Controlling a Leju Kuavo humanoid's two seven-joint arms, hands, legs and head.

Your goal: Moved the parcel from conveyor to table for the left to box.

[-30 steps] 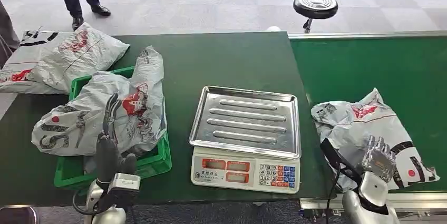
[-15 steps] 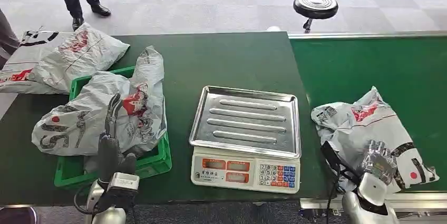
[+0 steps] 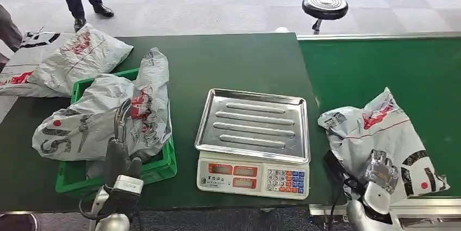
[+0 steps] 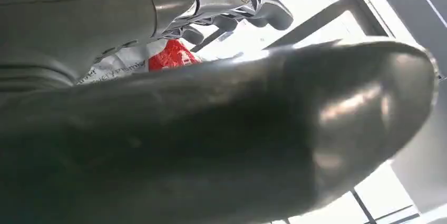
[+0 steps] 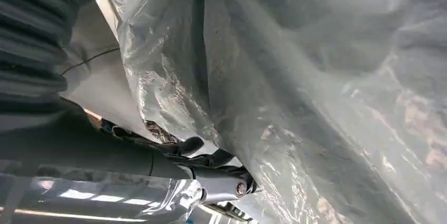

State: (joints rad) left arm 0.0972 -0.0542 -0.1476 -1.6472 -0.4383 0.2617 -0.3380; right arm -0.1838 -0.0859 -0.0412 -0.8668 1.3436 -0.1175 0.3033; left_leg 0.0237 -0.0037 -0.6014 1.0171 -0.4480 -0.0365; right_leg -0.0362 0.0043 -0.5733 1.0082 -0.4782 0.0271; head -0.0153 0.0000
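A crumpled grey plastic parcel bag with red and black print [image 3: 380, 133] lies on the green conveyor belt [image 3: 380, 62], right of the dark green table [image 3: 239, 62]. The robot's right hand [image 3: 380, 170] rests on the parcel's near edge, fingers open against the plastic, not gripping it. The bag's long axis runs diagonally away. The left hand [image 3: 118, 138] hovers, fingers extended, holding nothing, by parcels heaped in a green crate [image 3: 157, 168]. A steel-topped weighing scale [image 3: 253, 133] stands between.
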